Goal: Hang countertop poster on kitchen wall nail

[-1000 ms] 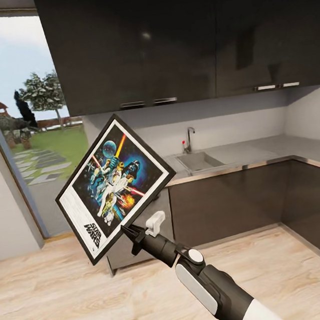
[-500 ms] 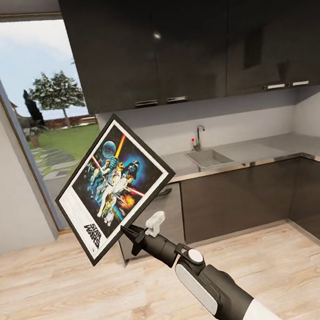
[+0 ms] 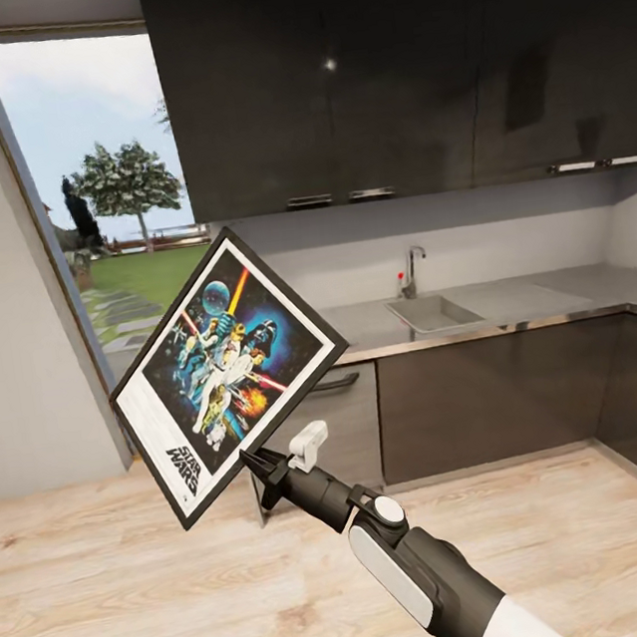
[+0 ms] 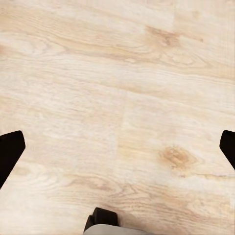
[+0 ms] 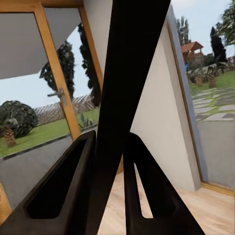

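Observation:
I hold the poster (image 3: 230, 370) up in front of me, tilted, its Star Wars artwork facing my head camera. My right gripper (image 3: 255, 465) is shut on its lower black frame edge. In the right wrist view that edge (image 5: 127, 73) runs as a dark bar between the two fingers (image 5: 63, 191). My left gripper (image 4: 118, 149) is open over bare wooden floor, its black fingertips (image 4: 10, 154) far apart. The light-grey kitchen countertop (image 3: 547, 293) runs behind the poster and off to the right.
A sink (image 3: 436, 313) with a faucet (image 3: 411, 271) sits in the countertop. Dark glossy upper cabinets (image 3: 376, 70) hang above and lower cabinet fronts (image 3: 480, 398) stand below. A tall window (image 3: 103, 206) onto a garden is at the left. Light wooden floor (image 3: 115, 607) lies around me.
The whole view has swung left: window, cabinets and sink have slid rightward in the picture. The poster and my right arm hold the same place relative to me.

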Controlling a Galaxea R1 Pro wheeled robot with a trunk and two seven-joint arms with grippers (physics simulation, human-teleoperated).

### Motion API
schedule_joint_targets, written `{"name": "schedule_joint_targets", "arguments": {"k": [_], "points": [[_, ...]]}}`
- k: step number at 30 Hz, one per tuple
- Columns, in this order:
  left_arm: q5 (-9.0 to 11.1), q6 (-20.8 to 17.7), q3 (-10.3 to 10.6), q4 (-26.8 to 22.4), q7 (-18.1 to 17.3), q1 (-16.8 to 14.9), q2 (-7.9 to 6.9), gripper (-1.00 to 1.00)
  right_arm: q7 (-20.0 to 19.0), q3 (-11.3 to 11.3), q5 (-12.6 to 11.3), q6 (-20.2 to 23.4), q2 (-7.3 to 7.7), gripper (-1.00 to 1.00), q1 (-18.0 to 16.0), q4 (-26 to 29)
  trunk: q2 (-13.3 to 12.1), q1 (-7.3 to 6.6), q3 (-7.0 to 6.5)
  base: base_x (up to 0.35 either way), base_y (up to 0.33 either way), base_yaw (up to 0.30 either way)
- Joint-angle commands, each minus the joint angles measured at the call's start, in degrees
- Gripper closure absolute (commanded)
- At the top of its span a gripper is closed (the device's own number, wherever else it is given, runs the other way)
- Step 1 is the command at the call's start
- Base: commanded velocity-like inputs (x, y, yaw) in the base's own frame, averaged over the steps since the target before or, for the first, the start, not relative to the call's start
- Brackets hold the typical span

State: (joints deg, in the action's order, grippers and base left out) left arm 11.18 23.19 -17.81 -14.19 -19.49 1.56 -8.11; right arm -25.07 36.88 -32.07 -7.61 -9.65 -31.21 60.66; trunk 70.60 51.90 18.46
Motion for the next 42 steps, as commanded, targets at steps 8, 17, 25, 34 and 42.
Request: {"name": "schedule_joint_targets", "arguments": {"k": [8,17,25,34,42], "points": [[0.6,-0.25,-0.47,-0.05,-0.55,0.02,-0.01,-1.0,-0.33,0.04,-0.45,0.04,-0.01,1.0,-0.08,-0.1,0.04,0.02,0.74,0.015,0.292,0.005],[0.6,-0.25,-0.48,-0.05,-0.55,0.02,-0.06,-1.0,-0.33,0.04,-0.44,0.05,-0.01,1.0,-0.08,-0.1,0.04,0.02,1.57,0.0,0.297,0.0],[0.6,-0.25,-0.48,-0.05,-0.55,0.02,-0.06,-1.0,-0.35,0.08,-0.44,-0.05,-0.01,1.0,-0.08,-0.1,0.04,0.02,2.31,0.0,0.297,0.0],[0.6,-0.22,-0.48,-0.05,-0.55,0.02,-0.01,-1.0,-0.29,0.12,-0.44,-0.26,-0.01,1.0,-0.08,-0.06,0.04,0.02,2.83,0.0,0.261,0.014],[0.6,-0.17,-0.48,-0.05,-0.55,0.02,0.02,-1.0,-0.25,0.12,-0.43,-0.29,-0.01,1.0,-0.08,0.07,0.04,0.02,2.87,0.0,0.053,0.212]]}}
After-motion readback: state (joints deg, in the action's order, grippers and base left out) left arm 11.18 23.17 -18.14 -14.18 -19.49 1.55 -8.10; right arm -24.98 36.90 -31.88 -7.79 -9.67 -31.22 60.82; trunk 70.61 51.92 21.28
